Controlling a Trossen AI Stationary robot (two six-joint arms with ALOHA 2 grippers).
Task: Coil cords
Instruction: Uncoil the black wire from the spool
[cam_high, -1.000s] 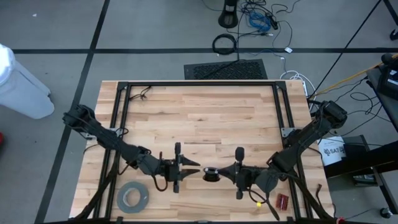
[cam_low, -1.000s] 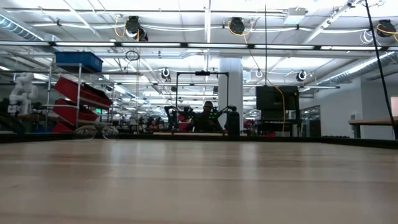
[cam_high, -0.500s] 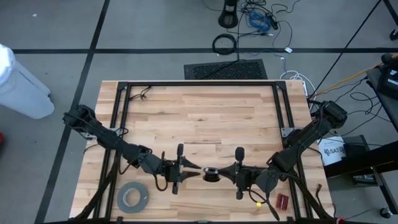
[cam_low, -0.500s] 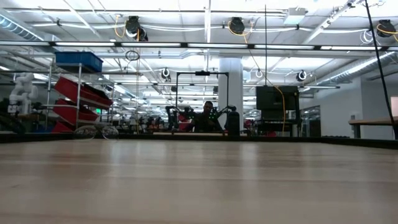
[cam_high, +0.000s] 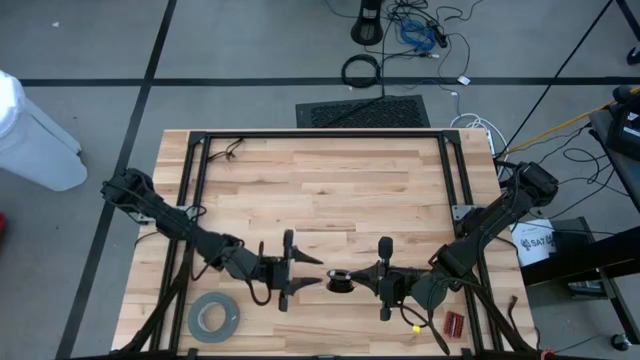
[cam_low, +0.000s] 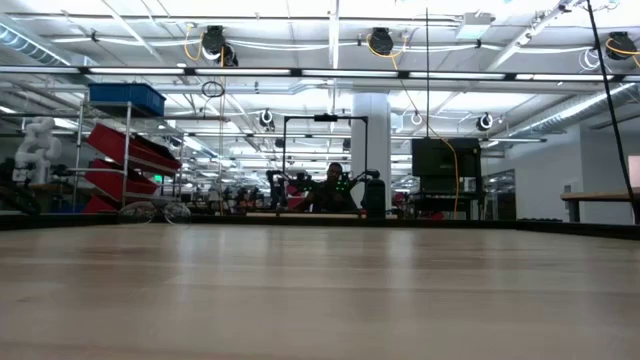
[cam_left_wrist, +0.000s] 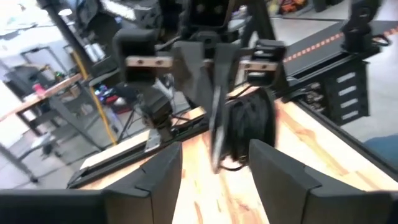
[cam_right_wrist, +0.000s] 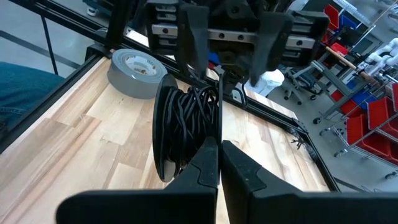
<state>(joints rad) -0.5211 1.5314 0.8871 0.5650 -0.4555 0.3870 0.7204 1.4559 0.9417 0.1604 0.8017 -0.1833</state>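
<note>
Holding coil: right gripper (cam_right_wrist: 217, 163) is clenched on the cords (cam_right_wrist: 186, 127).
Left gripper (cam_left_wrist: 211, 165): spread apart, facing the bundle.
Risk: loops probably spring loose, since nothing visibly ties them.

The left pincer (cam_high: 313, 277) is the one thing that differs. A second ago its two fingers stood close together, pointing at the coil of thin dark wire (cam_high: 340, 280) near the front of the worktop. Now they stand wider apart, with a clear gap between them in the left wrist view, where the coil (cam_left_wrist: 249, 124) shows beyond the gap, held upright at the tip of the other arm's pincer. From above, the left pincer sits no closer to the coil than it did a second ago, its fingertips just beside the coil's left edge.
</note>
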